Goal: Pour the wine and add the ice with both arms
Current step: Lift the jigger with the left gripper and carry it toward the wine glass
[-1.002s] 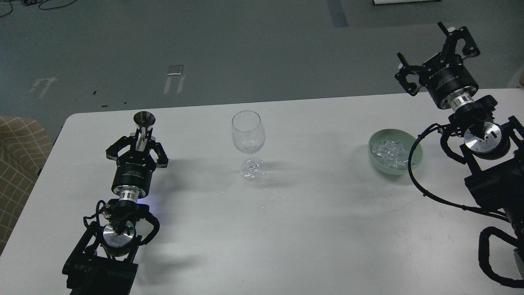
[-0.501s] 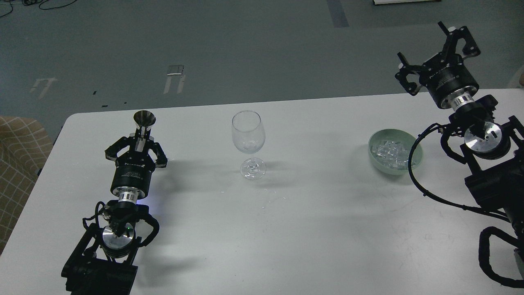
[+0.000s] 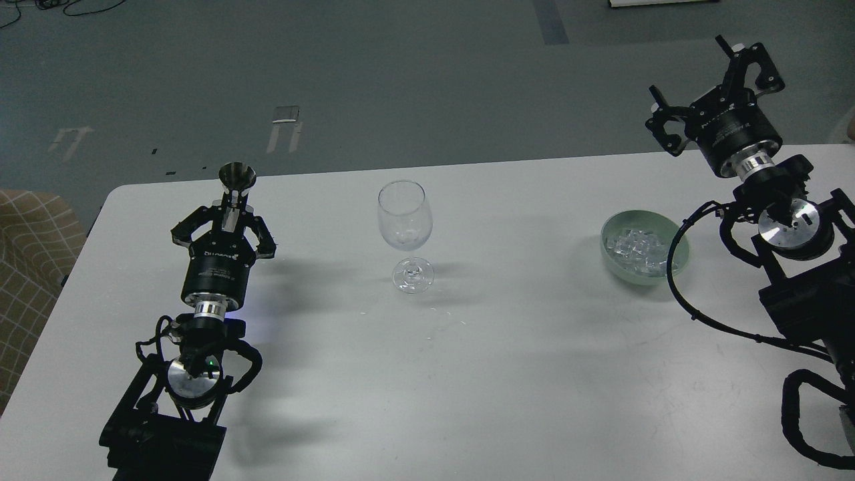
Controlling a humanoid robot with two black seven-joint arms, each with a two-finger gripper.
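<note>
Left pincer (image 3: 230, 210) slightly higher

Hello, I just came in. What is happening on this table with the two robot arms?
The left gripper is closed on a small metal cup with a flared mouth, near the table's far left edge. An empty wine glass stands upright in the middle of the white table. On the right, a pale green bowl holds the ice. The right gripper is open and raised beyond the bowl, holding nothing. No ice is in the glass yet.
</note>
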